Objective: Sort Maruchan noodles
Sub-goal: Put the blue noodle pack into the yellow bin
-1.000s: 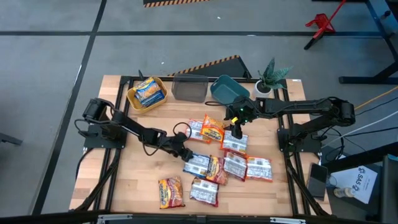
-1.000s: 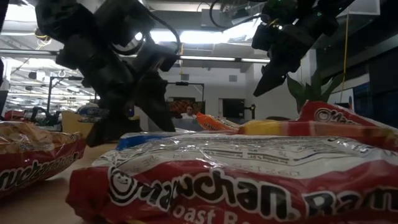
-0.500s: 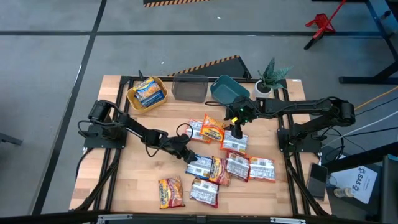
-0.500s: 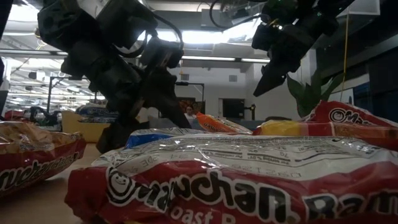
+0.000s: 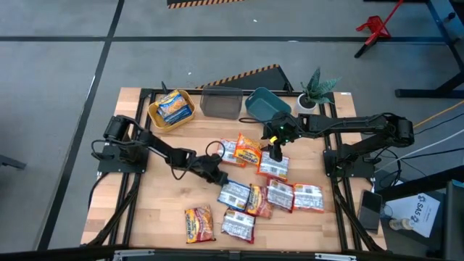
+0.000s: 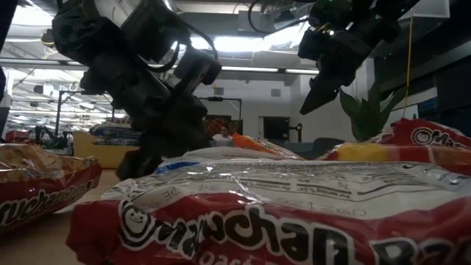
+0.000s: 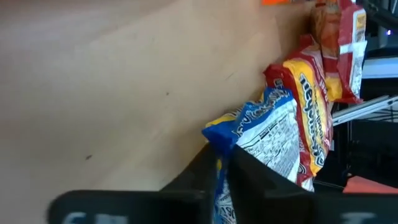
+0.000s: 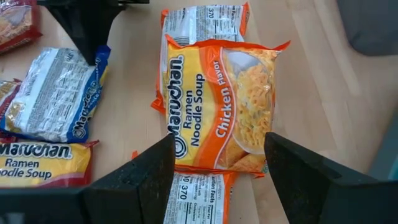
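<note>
1. The left claw sits low over the wooden table, its two dark fingers clamped on one edge of a blue-and-white noodle packet; the left wrist view shows the blue edge pinched between them.
2. That packet trails away from the left claw toward the cluster of other packets, and an orange-yellow packet lies just beside it on its far side.
3. From the low view it looks as though the gripped end is lifted slightly off the table, though I cannot be sure from here.
4. The right claw hovers above the table with its fingers spread wide apart, holding nothing.
5. Directly under the right claw lies an orange chicken-flavour packet, face up, overlapping a silver packet beyond it and another silver one nearer the fingers.
6. Further red-silver packets lie in a loose row past the left claw's packet, and two more packets rest apart near the table's front edge.
7. Beyond both claws, along the far side of the table, stand a yellow bin with packets inside, a grey bin and a teal bin, with a small potted plant next to the teal one.
</note>
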